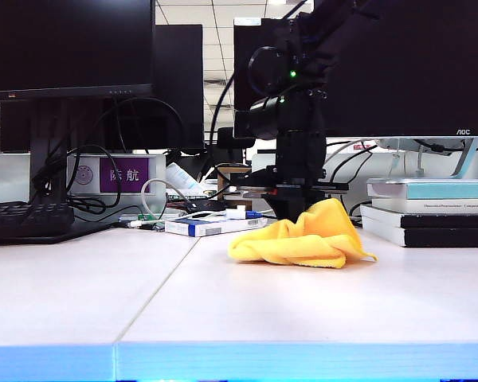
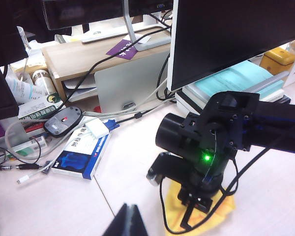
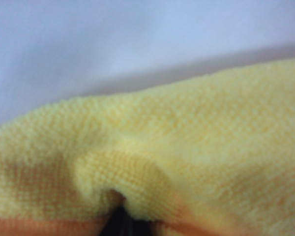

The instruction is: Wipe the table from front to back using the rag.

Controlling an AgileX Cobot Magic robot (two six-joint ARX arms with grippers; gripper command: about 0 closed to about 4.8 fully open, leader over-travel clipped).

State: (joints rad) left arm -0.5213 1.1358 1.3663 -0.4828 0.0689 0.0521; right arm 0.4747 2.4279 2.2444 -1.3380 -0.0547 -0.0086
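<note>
The pale whitish worktop (image 1: 247,302), blue along its front edge, is carrying the rag (image 1: 307,239), a soft yellow-orange cloth lying bunched in paler folds near the back, right of the seam. The right gripper (image 1: 285,210) is pressing down into the rag's back edge, jaws clamped together on the rag. Beyond it a white-and-blue box (image 1: 211,226) is lying flat, while the left gripper (image 2: 125,222) is showing only a dark tip above the worktop, its jaws shut on nothing.

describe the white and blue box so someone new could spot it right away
On the table, look toward the back, in front of the cables and monitors. The box lies flat there, left of the yellow rag held by the right tool. It is the only white carton with dark blue panels.
</note>
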